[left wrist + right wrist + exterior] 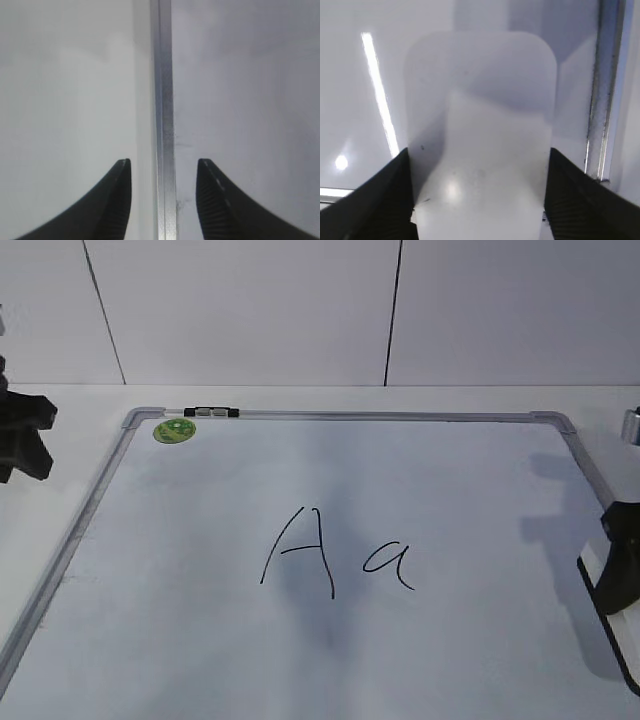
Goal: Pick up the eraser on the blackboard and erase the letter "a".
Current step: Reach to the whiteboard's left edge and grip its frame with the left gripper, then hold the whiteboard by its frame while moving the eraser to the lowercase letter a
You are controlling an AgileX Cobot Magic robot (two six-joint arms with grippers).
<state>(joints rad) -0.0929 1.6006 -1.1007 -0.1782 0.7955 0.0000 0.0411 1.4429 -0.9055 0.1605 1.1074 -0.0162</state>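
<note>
White wall panels stood behind the blackboard, where the letter "a" remained unerased beside the capital "A". My right gripper had its jaws spread either side of the eraser, both pads pressed to its flanks. Its long axis ran straight ahead from the jaws. My left gripper hung open astride the frame rail. Only wiping remained, I judged.

Black marker (top frame edge)
</note>
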